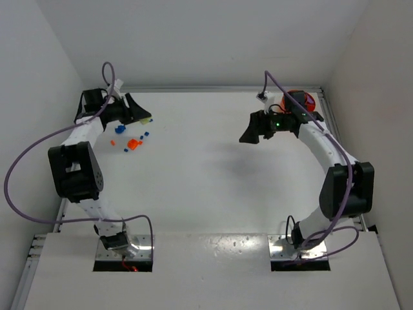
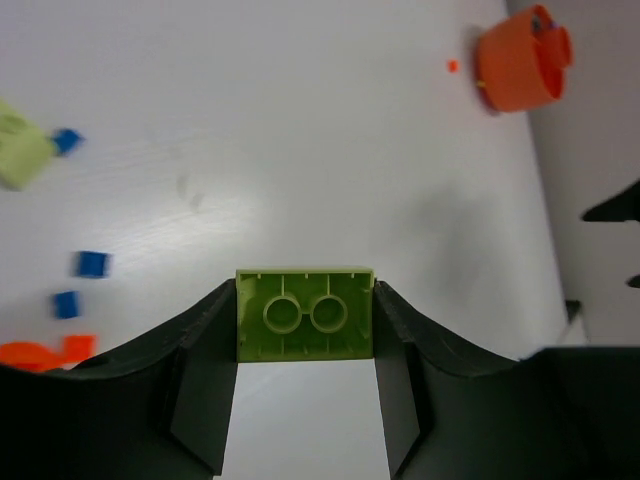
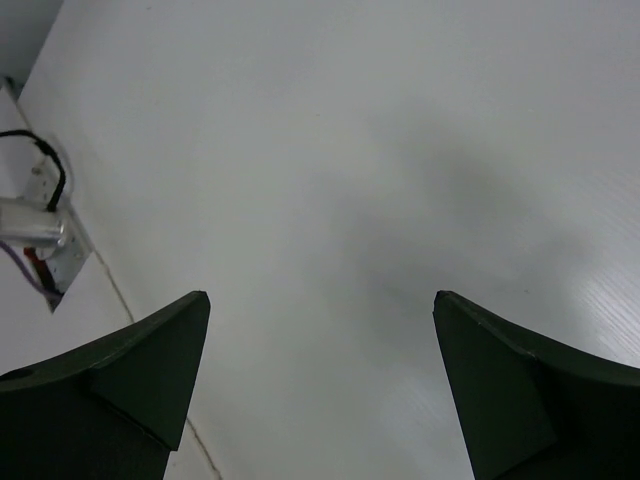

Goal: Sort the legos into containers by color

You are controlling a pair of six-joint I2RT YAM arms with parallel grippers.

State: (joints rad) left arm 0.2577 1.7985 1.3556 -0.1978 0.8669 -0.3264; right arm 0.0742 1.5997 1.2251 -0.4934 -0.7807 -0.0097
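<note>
left gripper (image 2: 305, 300): clamped on a yellow-green brick (image 2: 305, 315), one finger against each side. The brick's hollow underside, with two round tubes, faced the wrist camera.
left gripper location: upper left of the top view, over the white table (image 1: 213, 168), just beside the loose pile.
loose pile: in the left wrist view, two blue bricks (image 2: 93, 264) sat at the left edge, with orange-red bricks (image 2: 40, 352) below them in the lower left corner. A pale green brick (image 2: 20, 155) lay in the upper left, touching a third blue one.
right gripper (image 3: 320, 300): released, fingers wide apart, nothing between them, only bare table under it.
right gripper location: upper right of the top view, well apart from the pile.
orange bowl (image 2: 515, 65): upper right corner of the left wrist view. In the top view it was partly hidden behind the right arm (image 1: 322, 145).
bowl contents: a bluish piece showed at the rim; couldn't tell which compartment.
stray: a tiny orange-red speck (image 2: 453, 66) lay on the table just left of the bowl.
</note>
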